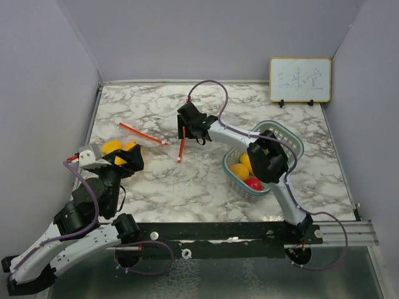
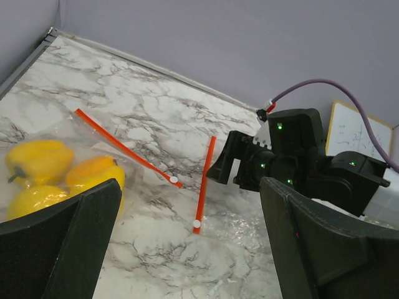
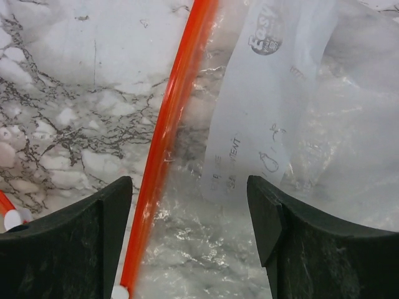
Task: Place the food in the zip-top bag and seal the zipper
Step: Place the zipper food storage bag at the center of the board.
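From where I stand, the clear plastic zip-top bag [image 2: 230, 233] lies flat on the white marbled table [image 1: 206, 187], out toward ten o'clock from the table's middle. Its orange-red zipper strip lies apart from that of a second, empty bag to its right. Three glossy yellow and orange plastic fruits [image 2: 38, 161] sit at the bag's nine o'clock end, seemingly under the clear film. The left gripper [image 1: 129, 157] hovers high above the table, its fingers wide apart with nothing in them. The right gripper [image 3: 188, 187] hangs over the strip of the second, empty bag. Its jaws are spread, and the strip runs between them without being pinched. More yellow and red fruits [image 1: 240, 169] rest in the round teal mesh basket [image 1: 288, 136] at four o'clock.
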Motion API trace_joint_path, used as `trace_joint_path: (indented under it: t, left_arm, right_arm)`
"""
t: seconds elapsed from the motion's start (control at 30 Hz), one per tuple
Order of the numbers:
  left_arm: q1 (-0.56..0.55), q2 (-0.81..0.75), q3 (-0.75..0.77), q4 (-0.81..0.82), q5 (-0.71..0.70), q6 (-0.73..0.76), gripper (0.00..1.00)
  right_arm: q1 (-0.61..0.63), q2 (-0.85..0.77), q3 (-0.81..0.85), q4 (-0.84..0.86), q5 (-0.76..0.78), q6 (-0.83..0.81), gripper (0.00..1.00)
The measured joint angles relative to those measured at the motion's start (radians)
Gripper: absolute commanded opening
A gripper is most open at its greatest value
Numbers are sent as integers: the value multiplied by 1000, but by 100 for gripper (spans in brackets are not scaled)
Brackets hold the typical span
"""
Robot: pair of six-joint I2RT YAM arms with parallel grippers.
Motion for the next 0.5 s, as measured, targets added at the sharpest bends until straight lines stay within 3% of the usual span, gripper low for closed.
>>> trace_joint_path:
  t: [0.3,0.5]
  left_arm:
    - [0,3,-8,4,34,11,95]
    - [0,11,-10,5,61,21,95]
  right_arm:
    - [8,107,152,-16,0,44,69]
    - [14,164,200,-89,61,60,55]
